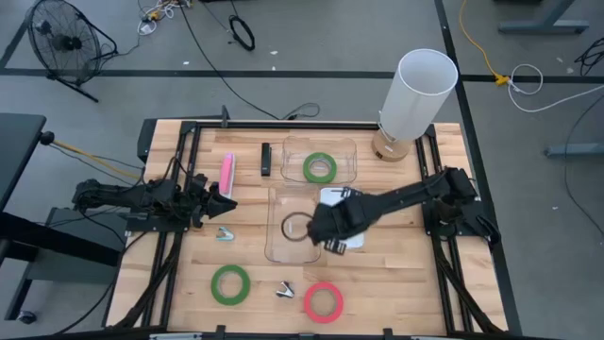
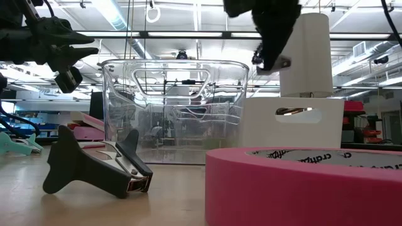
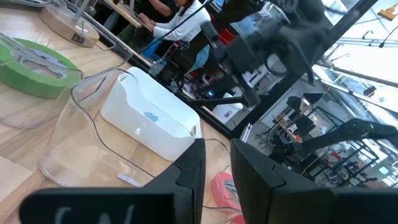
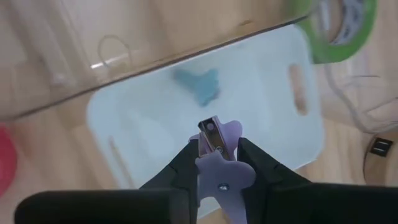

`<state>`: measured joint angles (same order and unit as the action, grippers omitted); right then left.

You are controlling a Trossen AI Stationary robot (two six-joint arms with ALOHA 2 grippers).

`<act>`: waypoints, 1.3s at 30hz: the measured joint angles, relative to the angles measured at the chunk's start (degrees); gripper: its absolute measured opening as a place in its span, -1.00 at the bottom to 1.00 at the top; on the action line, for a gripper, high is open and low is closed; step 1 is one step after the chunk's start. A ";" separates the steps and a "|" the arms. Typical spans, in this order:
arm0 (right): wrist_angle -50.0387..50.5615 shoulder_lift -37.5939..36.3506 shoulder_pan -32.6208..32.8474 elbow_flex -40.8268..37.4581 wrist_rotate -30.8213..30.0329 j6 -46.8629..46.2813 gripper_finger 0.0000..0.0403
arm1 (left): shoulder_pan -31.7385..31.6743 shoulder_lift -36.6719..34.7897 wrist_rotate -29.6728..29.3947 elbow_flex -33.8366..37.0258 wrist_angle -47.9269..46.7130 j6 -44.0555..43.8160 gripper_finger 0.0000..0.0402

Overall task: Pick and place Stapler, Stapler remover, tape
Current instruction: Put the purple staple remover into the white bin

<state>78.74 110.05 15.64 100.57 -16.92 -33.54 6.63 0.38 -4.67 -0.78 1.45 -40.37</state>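
Your right gripper (image 4: 217,155) is over the middle of the table, above the white bin (image 1: 342,200), and its fingers are pinching a lilac staple remover (image 4: 219,152). The wrist view looks straight down past that remover into the bin, where a blue remover (image 4: 199,86) lies on the floor of it. In the low view the gripper hangs high, just in front of the white cylinder (image 2: 306,56), with the remover's metal tip poking out below the fingers.

Your left gripper (image 1: 215,196) waits at the left side of the table, near the pink stapler (image 1: 226,172). Its fingers (image 3: 255,180) stand close together with a narrow gap and nothing between them.

Now the tape. One green roll (image 1: 320,168) sits in the far clear bin (image 1: 344,151), behind the white bin. A second green roll (image 1: 230,284) lies on the bare table at the front left. The pink roll (image 1: 323,301) lies at the front, right of centre, and it fills the foreground of the low view.

A near clear bin (image 1: 278,236) stands just left of the white one, with a ring showing in it that I cannot identify. A black stapler (image 1: 266,159) lies beside the pink one, at the back. Two more removers are loose on the table: one (image 1: 225,232) left of the near clear bin, another (image 1: 284,290) between the front green roll and the pink roll.
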 joint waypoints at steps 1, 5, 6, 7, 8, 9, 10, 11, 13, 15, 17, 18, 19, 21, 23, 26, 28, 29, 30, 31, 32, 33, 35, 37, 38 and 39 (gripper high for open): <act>-0.13 -0.28 -0.76 0.00 -0.16 0.04 -0.64 | -0.01 0.00 0.04 0.00 0.00 0.39 -0.61; -0.09 -0.39 -3.40 0.00 0.00 1.02 -0.64 | 0.00 0.00 0.03 0.00 0.00 0.78 -0.61; -0.09 -0.38 -3.91 0.00 -0.02 1.07 -0.64 | 0.00 0.00 0.02 0.00 0.00 0.78 -0.61; -0.13 -0.38 -4.45 0.00 -0.04 1.07 -0.64 | -0.02 0.00 0.03 0.00 0.00 0.78 -0.61; -0.68 -0.41 -5.05 -0.30 0.00 1.07 -0.64 | -0.02 0.00 0.04 0.00 0.00 0.80 -0.61; -1.46 -0.43 -5.63 -0.87 0.43 1.11 -0.64 | 0.00 0.00 0.02 0.00 0.00 0.80 -0.61; -1.72 -0.43 -6.24 -1.53 1.25 1.25 -0.64 | 0.00 0.00 0.02 0.00 0.00 0.80 -0.61; -1.62 -0.43 -6.78 -2.32 1.77 1.27 -0.64 | -0.02 0.00 0.08 0.00 0.00 0.80 -0.61; -2.72 -1.32 -7.85 -4.93 2.77 1.09 -0.64 | -0.01 0.00 0.34 0.00 -0.01 0.84 -0.61; -5.33 -2.89 -8.66 -8.35 3.88 0.79 -0.64 | -0.01 0.00 0.41 0.00 -0.02 0.98 -0.61; -7.55 -5.21 -9.34 -12.54 4.33 -0.28 -0.64 | 0.00 0.00 0.40 0.00 -0.02 1.19 -0.61; -9.27 -6.66 -9.61 -14.92 4.53 -1.20 -0.64 | 0.00 0.00 0.42 0.00 -0.02 1.19 -0.61; -11.44 -8.45 -9.80 -17.38 4.62 -1.99 -0.64 | 0.00 0.00 0.42 0.00 -0.02 1.19 -0.61; -16.10 -12.39 -10.01 -22.84 5.60 -3.75 -0.64 | -0.02 0.00 0.42 0.00 -0.01 1.24 -0.61; -21.40 -16.66 -10.05 -27.87 6.26 -5.73 -0.64 | 0.00 0.00 0.40 0.00 0.02 1.28 -0.61; -28.90 -22.66 -9.06 -34.35 6.39 -8.05 -0.64 | 0.00 0.00 -0.22 0.00 0.05 1.27 -0.61; -31.70 -25.61 -8.13 -37.75 6.04 -9.97 -0.64 | -0.02 0.00 -0.50 0.00 0.09 1.26 -0.61; -32.71 -26.75 -7.69 -39.33 6.03 -10.81 -0.64 | -0.02 0.00 -0.50 0.00 0.09 1.25 -0.61; -33.52 -27.82 -7.27 -40.65 6.01 -11.70 -0.64 | 0.00 0.00 -0.57 0.00 0.11 1.22 -0.61; -34.28 -28.66 -6.77 -41.69 5.96 -12.59 -0.64 | 0.00 0.00 -0.57 0.01 0.09 1.22 -0.61; -35.15 -29.23 -6.27 -42.59 5.96 -13.28 -0.64 | 0.00 0.00 -0.62 0.02 0.11 1.20 -0.61; -35.77 -29.62 -5.80 -43.32 5.95 -14.06 -0.64 | 0.00 0.00 -0.66 0.02 0.11 1.19 -0.61; -36.51 -29.66 -4.83 -43.81 5.84 -14.21 -0.64 | 0.00 0.00 -0.66 0.02 0.11 1.17 -0.61; -38.23 -29.64 -4.05 -43.80 5.38 -14.14 -0.64 | 0.00 0.00 -0.71 0.02 0.15 1.17 -0.61; -39.51 -29.55 -3.84 -43.80 5.42 -13.90 -0.64 | -0.02 0.00 -0.74 0.02 0.13 1.17 -0.61; -40.75 -29.47 -3.69 -43.80 5.39 -13.18 -0.64 | 0.00 0.00 -0.74 0.02 0.17 1.15 -0.61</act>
<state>37.99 80.58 11.95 56.77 -11.53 -46.72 6.63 0.38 -5.41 -0.75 1.63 -39.22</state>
